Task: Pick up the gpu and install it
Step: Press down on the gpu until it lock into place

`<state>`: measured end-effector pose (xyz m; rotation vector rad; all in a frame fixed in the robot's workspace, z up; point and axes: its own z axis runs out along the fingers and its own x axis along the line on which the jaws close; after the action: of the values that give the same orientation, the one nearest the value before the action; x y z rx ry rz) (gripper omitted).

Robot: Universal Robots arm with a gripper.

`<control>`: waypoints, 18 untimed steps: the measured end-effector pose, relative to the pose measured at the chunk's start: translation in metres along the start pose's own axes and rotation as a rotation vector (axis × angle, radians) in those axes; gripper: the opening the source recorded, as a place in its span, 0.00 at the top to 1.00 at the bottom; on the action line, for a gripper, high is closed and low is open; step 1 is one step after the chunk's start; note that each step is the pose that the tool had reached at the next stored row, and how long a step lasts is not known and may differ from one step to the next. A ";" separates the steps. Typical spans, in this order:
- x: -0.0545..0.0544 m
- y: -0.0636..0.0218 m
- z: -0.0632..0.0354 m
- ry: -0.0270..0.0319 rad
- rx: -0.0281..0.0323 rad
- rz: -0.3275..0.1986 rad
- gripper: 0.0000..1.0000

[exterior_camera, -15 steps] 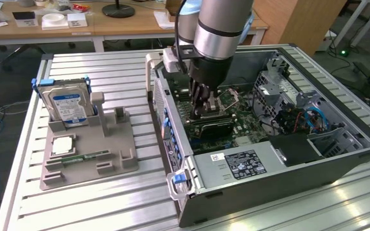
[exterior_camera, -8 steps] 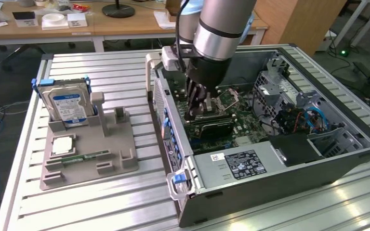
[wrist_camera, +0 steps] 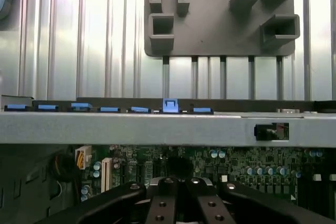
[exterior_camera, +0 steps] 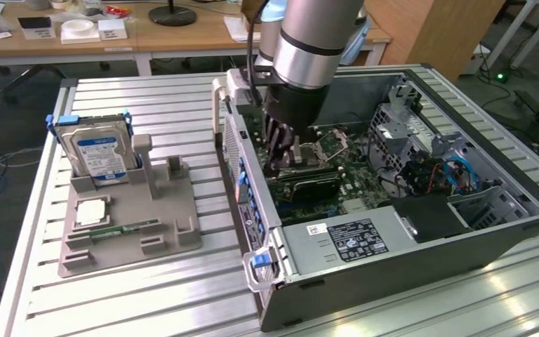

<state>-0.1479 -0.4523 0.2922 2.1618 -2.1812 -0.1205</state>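
From the exterior view, the arm [exterior_camera: 311, 31] comes straight down from above, its thick silver-grey wrist upright over the open computer case [exterior_camera: 391, 189]. The pincer [exterior_camera: 283, 158] is deep inside the case, right over the green motherboard [exterior_camera: 344, 175], with its fingers pressed together. Just below its tips a dark flat card lies low among the slots; that looks like the gpu [exterior_camera: 309, 184], already down in the case, though whether the fingers actually pinch it I can't tell.

The case lies on its side on a ribbed metal counter [exterior_camera: 157, 295]. Off to the exterior view's left sits a grey holder [exterior_camera: 129, 225], with a hard drive [exterior_camera: 99, 156] standing upright in it and a small memory stick [exterior_camera: 120, 229] lying flat. Behind are wooden desks and a grey floor.

Over to the wrist view: the pincer's [wrist_camera: 181, 198] dark fingers [wrist_camera: 163, 203] meet closed, above the motherboard [wrist_camera: 247, 163]. Beyond them runs the case's grey wall [wrist_camera: 157, 129] with blue clips, then the counter [wrist_camera: 79, 40] and the grey holder [wrist_camera: 215, 19].
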 end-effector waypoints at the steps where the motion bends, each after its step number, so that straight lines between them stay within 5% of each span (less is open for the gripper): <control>1: 0.000 0.0025 0.0003 0.0001 0.0000 -0.001 0.89; 5: 0.000 0.0102 0.0012 0.0004 0.0005 -0.006 0.89; 11: 0.000 0.0100 0.0014 0.0014 0.0022 -0.011 0.89; 15: 0.000 0.0085 0.0018 0.0017 0.0149 -0.018 0.89; 18: 0.000 0.0082 0.0023 0.0025 0.0305 -0.024 0.89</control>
<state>-0.1563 -0.4522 0.2908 2.2038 -2.1699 -0.0863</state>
